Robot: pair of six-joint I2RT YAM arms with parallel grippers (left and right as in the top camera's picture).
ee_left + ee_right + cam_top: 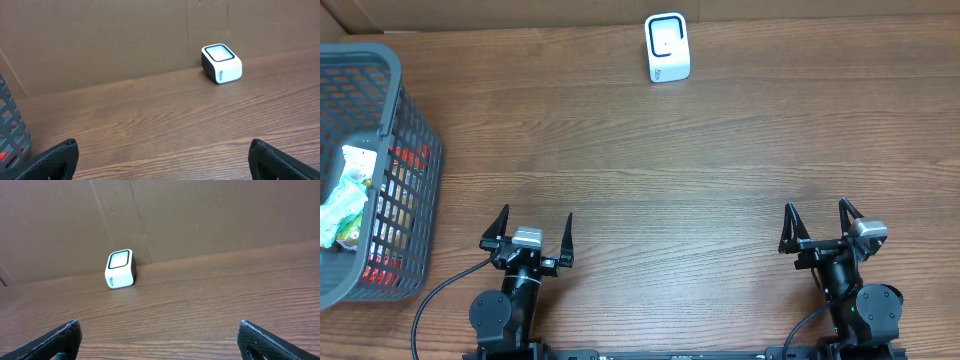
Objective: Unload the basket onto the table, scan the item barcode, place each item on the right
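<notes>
While both arms sit at the near edge of the worktop (650,170), the overhead view shows the left tool (535,226) and the right tool (817,215) released, spread wide and grasping nothing. The grey mesh basket (415,150) stands at the left edge of the worktop, and the items to be scanned lie inside it. The white scanner (667,47) stands at the far edge near the centre line, well apart from both tools. The basket lies to the left of the left tool and slightly beyond it, so the left arm is clearly the nearer of the 2. Uppermost in the basket is a crumpled white-and-green packet (342,195), its long axis running roughly from near to far. Red packaging shows through the mesh beside it. No barcode is legible.

In the left wrist view, the left tool (165,165) is spread, with bare worktop between its tips. A corner of the basket (9,125) shows at the left edge. The scanner (221,63) stands ahead and to the right, its window facing upward.

In the right wrist view, the right tool (162,342) is likewise released. The scanner (120,268) stands ahead and to the left. The basket is out of view.

The coming move probably requires the left arm to swing left over the basket rim and close across the packet's short axis.
</notes>
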